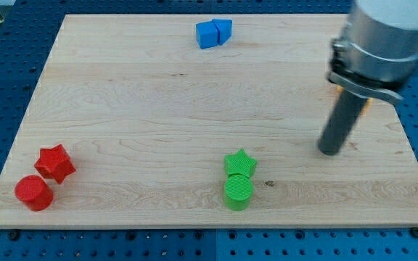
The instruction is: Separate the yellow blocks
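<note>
On the pale wooden board (158, 109), my tip (330, 150), a bare rod with no pincer to open or close, is moving at the view's right, where the yellow blocks (366, 104) seem mostly hidden behind it, so a blind push could shove both together.

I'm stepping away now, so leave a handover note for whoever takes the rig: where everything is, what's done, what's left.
My tip is moving at or just above the board at the view's right, away from every fully visible block.
Yellow blocks: only an orange-yellow sliver shows behind the rod; their spacing cannot be judged.
Other pairs, each touching: blue blocks at top, green star and green cylinder at bottom centre, red star and red cylinder at bottom left.
Left: confirm the yellow blocks are separated.
</note>
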### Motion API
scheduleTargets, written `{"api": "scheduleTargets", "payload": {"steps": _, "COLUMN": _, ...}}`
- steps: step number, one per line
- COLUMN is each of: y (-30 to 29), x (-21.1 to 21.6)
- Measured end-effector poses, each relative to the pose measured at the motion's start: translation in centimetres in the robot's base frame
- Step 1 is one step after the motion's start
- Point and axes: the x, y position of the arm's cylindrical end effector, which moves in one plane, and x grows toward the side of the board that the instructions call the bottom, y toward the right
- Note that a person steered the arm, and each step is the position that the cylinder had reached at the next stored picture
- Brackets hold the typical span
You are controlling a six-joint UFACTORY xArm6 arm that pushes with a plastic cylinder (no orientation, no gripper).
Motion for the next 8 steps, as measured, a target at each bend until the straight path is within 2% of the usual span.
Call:
{"api": "scheduleTargets", "payload": {"steps": 1, "y": 7.3, "x": 0.7}}
{"api": "scheduleTargets", "payload": {"steps": 2, "y": 10.7, "x": -4.5}}
{"api": "scheduleTargets", "payload": {"steps": 4, "y": 9.6, "x": -14.9}}
{"api": "scheduleTargets", "payload": {"steps": 5, "y": 5.9, "x": -11.8}}
{"api": "scheduleTargets", "payload": {"steps": 6, "y": 5.6, "x": -10.6}}
{"api": "scheduleTargets", "payload": {"steps": 8, "y": 6.4, "x": -10.6}}
